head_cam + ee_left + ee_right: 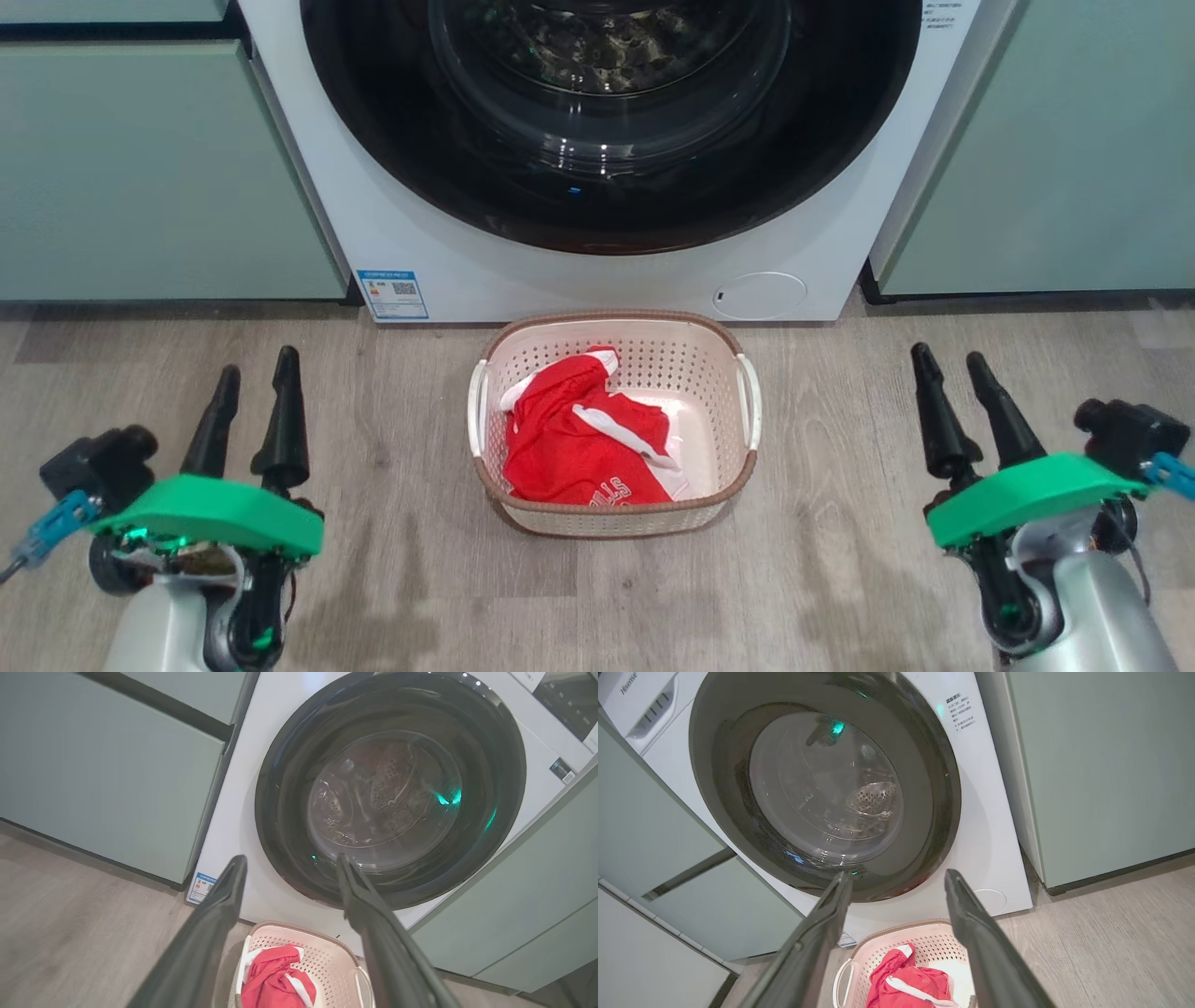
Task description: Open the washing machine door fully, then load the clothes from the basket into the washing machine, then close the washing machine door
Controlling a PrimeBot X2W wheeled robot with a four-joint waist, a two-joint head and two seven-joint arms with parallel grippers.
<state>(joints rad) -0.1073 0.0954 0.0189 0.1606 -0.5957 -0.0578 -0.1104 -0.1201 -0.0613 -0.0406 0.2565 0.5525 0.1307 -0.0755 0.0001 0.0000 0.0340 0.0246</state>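
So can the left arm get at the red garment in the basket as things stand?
Probably yes. The left claw is open, the basket has no lid, the red garment lies toward its left side, and only bare floor shows between them.

Stock showing: washing machine (pixel 560 280) x1, carrying door (pixel 607 121) x1, filter cap (pixel 761 295) x1, blue sticker (pixel 393 294) x1. Basket (pixel 691 359) x1 w/ handles (pixel 477 408) x2, holding red garment (pixel 579 439) x1. Grippers x2: left gripper (pixel 259 361), right gripper (pixel 948 352), both sitting near.
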